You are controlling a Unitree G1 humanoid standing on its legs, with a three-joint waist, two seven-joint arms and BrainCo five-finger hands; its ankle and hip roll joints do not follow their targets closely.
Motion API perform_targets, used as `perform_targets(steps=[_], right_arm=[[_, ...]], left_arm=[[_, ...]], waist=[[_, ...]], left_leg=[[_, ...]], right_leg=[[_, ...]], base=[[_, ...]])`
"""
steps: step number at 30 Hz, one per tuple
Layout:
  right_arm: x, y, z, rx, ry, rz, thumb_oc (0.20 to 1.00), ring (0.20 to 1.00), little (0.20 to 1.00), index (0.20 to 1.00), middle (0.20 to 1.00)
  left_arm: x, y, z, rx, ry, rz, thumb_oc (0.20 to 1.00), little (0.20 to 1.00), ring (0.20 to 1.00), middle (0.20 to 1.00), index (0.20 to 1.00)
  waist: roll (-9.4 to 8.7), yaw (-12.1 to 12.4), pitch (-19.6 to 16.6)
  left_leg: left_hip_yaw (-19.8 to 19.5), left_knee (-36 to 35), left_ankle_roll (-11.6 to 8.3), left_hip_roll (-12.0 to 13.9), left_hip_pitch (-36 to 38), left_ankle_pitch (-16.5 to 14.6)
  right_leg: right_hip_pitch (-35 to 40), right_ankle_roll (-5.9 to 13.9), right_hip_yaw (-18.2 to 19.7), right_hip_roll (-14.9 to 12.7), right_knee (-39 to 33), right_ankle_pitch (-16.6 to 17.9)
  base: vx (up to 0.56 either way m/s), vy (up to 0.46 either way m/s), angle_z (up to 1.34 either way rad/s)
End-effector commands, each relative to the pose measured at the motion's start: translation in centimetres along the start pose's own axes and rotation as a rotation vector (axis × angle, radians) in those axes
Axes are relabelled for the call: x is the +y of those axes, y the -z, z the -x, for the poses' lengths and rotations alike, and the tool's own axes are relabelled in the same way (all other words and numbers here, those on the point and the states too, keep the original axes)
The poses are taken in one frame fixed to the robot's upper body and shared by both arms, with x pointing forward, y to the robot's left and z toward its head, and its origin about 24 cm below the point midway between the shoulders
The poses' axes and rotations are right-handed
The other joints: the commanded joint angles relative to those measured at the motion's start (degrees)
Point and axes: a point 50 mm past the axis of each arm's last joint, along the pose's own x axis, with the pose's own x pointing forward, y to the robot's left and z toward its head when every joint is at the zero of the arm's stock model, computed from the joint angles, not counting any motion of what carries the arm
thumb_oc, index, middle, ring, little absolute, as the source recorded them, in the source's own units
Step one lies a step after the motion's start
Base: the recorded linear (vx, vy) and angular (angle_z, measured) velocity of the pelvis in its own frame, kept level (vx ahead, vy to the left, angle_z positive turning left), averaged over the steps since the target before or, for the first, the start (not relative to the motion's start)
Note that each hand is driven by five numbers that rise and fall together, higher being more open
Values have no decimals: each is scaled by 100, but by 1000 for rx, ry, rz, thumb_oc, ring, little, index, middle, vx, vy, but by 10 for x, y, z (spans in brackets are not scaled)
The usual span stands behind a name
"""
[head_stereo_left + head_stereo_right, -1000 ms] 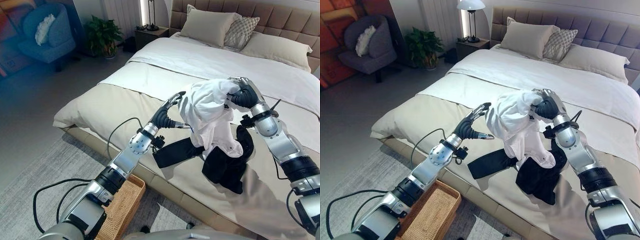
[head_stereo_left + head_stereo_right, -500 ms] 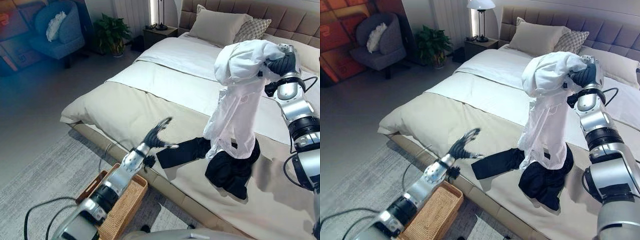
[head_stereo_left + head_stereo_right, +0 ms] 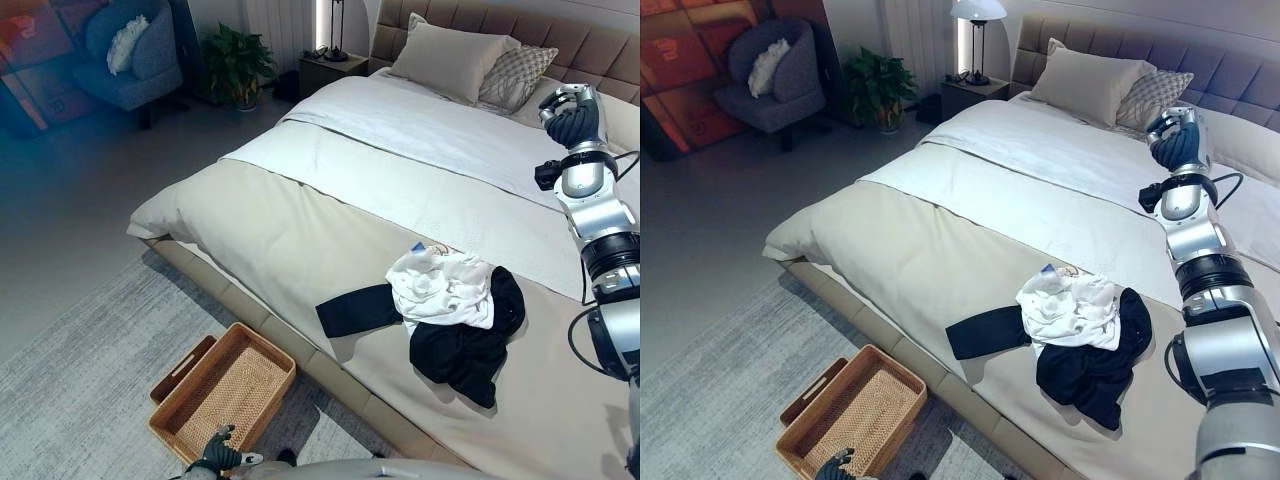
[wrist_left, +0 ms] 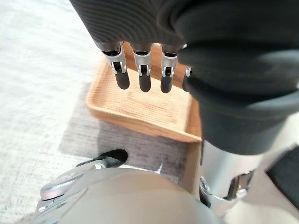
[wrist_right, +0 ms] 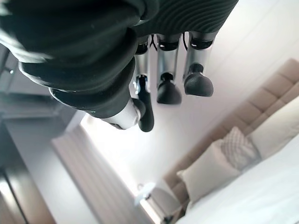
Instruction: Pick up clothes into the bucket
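A crumpled white shirt (image 3: 441, 288) lies on the bed (image 3: 280, 215), on top of a black garment (image 3: 462, 347) whose dark sleeve (image 3: 357, 309) reaches toward the bed's edge. My right hand (image 3: 568, 104) is raised high above the far side of the bed, well away from the clothes; in the right wrist view its fingers (image 5: 167, 74) hang loosely bent and hold nothing. The woven basket (image 3: 222, 392) stands on the rug beside the bed. My left hand (image 3: 216, 459) hovers low by the basket's near corner, with straight fingers (image 4: 142, 70) pointing over the basket (image 4: 140, 109) and nothing in it.
A grey rug (image 3: 80, 370) covers the floor under the basket. Pillows (image 3: 452, 60) rest against the padded headboard. A nightstand with a lamp (image 3: 975, 85), a potted plant (image 3: 236, 65) and a blue armchair (image 3: 130, 55) stand at the far left.
The white shirt left my right hand and dropped onto the black garment. My right hand stayed up high. My left arm swung down from the bed's edge to the basket.
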Motion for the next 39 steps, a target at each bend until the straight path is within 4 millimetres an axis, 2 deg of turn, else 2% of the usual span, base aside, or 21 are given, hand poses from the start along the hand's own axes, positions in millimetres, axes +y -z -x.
perform_targets(steps=[1, 6, 10, 11, 12, 13, 14, 16, 19, 20, 26, 27, 28, 30, 36, 39], right_arm=[[-18, -12, -8, -68, 26, 42, 200, 200, 200, 200, 200], [-16, -7, -6, -60, 8, 65, 200, 200, 200, 200, 200], [-14, -3, -4, -54, -1, 75, 200, 200, 200, 200, 200], [-10, -3, -1, -63, -11, 76, 200, 200, 200, 200, 200], [-10, -3, -1, -63, -11, 76, 200, 200, 200, 200, 200], [-7, -1, 0, -62, -20, 78, 696, 696, 696, 696, 696], [-2, 1, 2, -58, -36, 90, 1000, 1000, 1000, 1000, 1000], [14, 7, 9, -52, -102, 137, 1000, 1000, 1000, 1000, 1000], [22, 11, 12, -39, -129, 164, 1000, 1000, 1000, 1000, 1000], [30, 19, 16, -9, -155, 191, 1000, 1000, 1000, 1000, 1000], [40, 41, 25, 87, -147, 239, 1000, 1000, 1000, 1000, 1000], [37, 52, 27, 136, -126, 272, 1000, 1000, 1000, 1000, 1000], [37, 52, 27, 136, -125, 272, 1000, 1000, 1000, 1000, 1000], [31, 57, 26, 163, -84, 311, 1000, 1000, 1000, 1000, 1000], [14, 69, 24, 252, -21, 294, 1000, 1000, 1000, 1000, 1000], [1, 73, 21, 284, 17, 331, 1000, 1000, 1000, 1000, 1000]], left_arm=[[-3, -9, -3, -13, 1, -15, 1000, 1000, 1000, 1000, 1000], [-4, -16, -4, -36, -7, 14, 1000, 1000, 1000, 1000, 1000], [-4, -32, -6, -99, -8, 3, 1000, 1000, 1000, 1000, 1000], [-4, -42, -7, -143, -7, -7, 1000, 1000, 1000, 1000, 1000], [-4, -42, -7, -143, -7, -7, 1000, 1000, 1000, 1000, 1000], [-5, -46, -7, -162, -2, -12, 1000, 1000, 1000, 1000, 1000], [-6, -51, -7, -181, 3, -22, 1000, 1000, 1000, 1000, 1000], [-7, -69, -7, -252, 12, -37, 1000, 1000, 1000, 1000, 1000], [-5, -78, -7, -285, 10, -52, 1000, 1000, 1000, 1000, 1000], [-5, -88, -7, -318, 9, -70, 1000, 1000, 1000, 1000, 1000], [-4, -97, -8, -345, -5, -79, 1000, 1000, 1000, 1000, 1000], [-6, -98, -8, -348, -7, -86, 1000, 1000, 1000, 1000, 1000], [-6, -98, -8, -348, -7, -85, 1000, 1000, 1000, 1000, 1000], [-7, -97, -8, -344, -22, -78, 1000, 1000, 1000, 1000, 1000], [-14, -106, -7, -367, -25, -72, 1000, 1000, 1000, 1000, 1000], [-18, -120, -6, -418, -19, -99, 1000, 1000, 1000, 1000, 1000]], waist=[[-274, 174, -220], [-286, 183, -205], [-289, 188, -155], [-287, 178, -117], [-288, 178, -117], [-284, 178, -97], [-281, 183, -69], [-249, 185, 92], [-215, 185, 221], [-174, 199, 388], [8, 244, 700], [118, 282, 878], [120, 277, 872], [289, 310, 1106], [504, 378, 1468], [583, 434, 1713]], left_leg=[[7, 645, -54, -101, -291, -501], [-11, 633, -52, -119, -282, -497], [-32, 637, -55, -122, -304, -484], [-43, 639, -51, -127, -322, -479], [-43, 639, -51, -127, -322, -479], [-52, 646, -49, -130, -334, -477], [-58, 652, -47, -133, -355, -473], [-68, 684, -36, -149, -480, -442], [-98, 712, -28, -179, -630, -401], [-153, 727, -25, -211, -803, -333], [-311, 830, -4, -306, -1267, -211], [-375, 905, 6, -359, -1413, -196], [-378, 915, 6, -361, -1428, -199], [-421, 1144, 27, -430, -1672, -220], [-564, 1534, 76, -580, -2056, -301], [-655, 1700, 76, -621, -2324, -297]], right_leg=[[-400, 108, -31, -91, 724, -161], [-390, 99, -47, -92, 724, -163], [-404, 101, -64, -99, 735, -165], [-421, 102, -74, -107, 741, -160], [-421, 102, -74, -107, 741, -160], [-434, 100, -77, -111, 746, -156], [-448, 103, -73, -113, 750, -152], [-600, 110, -59, -124, 829, -132], [-789, 101, -53, -135, 936, -130], [-958, 89, -74, -142, 1009, -119], [-1419, 71, -137, -220, 1247, -105], [-1562, 55, -152, -265, 1373, -128], [-1576, 55, -154, -267, 1384, -133], [-1833, 17, -117, -339, 1648, -201], [-2194, -16, -184, -528, 2211, -381], [-2458, -8, -262, -667, 2590, -477]], base=[[0, 0, 0], [0, 0, 0], [-9, 1, 1], [-28, 3, 4], [-27, 0, 5], [-18, -5, 4], [-40, -3, 5], [-108, 9, 2], [-123, 7, 2], [-97, -2, 6], [-75, 11, 11], [-20, 36, 29], [-37, 49, 12], [-13, 69, 19], [-21, 46, 18], [-64, 12, 22]])
